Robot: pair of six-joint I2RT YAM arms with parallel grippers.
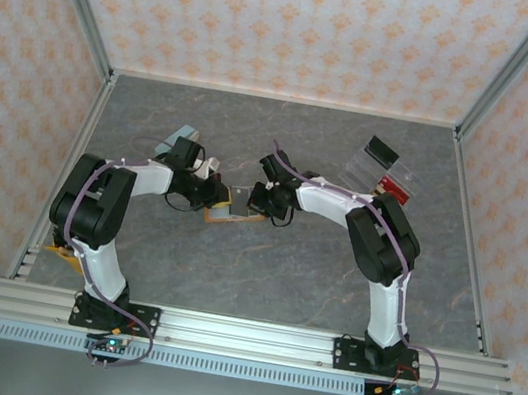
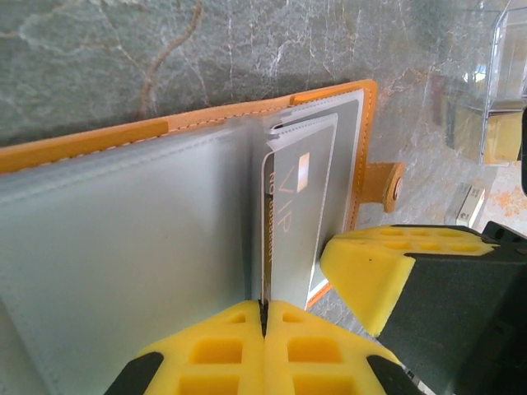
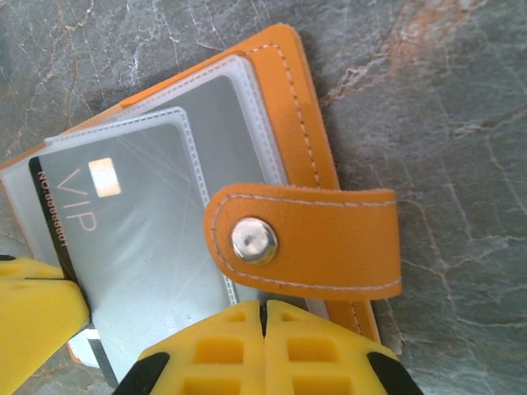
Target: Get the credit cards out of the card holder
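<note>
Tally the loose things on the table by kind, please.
Orange card holder: 1
Cards: 2 (grey VIP card in the holder, red card by the tray)
Clear tray: 1
Black block: 1
Pale-blue box: 1
Total: 6

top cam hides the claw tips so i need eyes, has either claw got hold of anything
Observer: Yes. The left wrist view shows the left claw shut on the edge of a grey VIP card.
Operator: ok and the right one, is it on the same card
Observer: No. The right wrist view shows the right claw shut on the edge of the orange holder, just below its snap strap.
</note>
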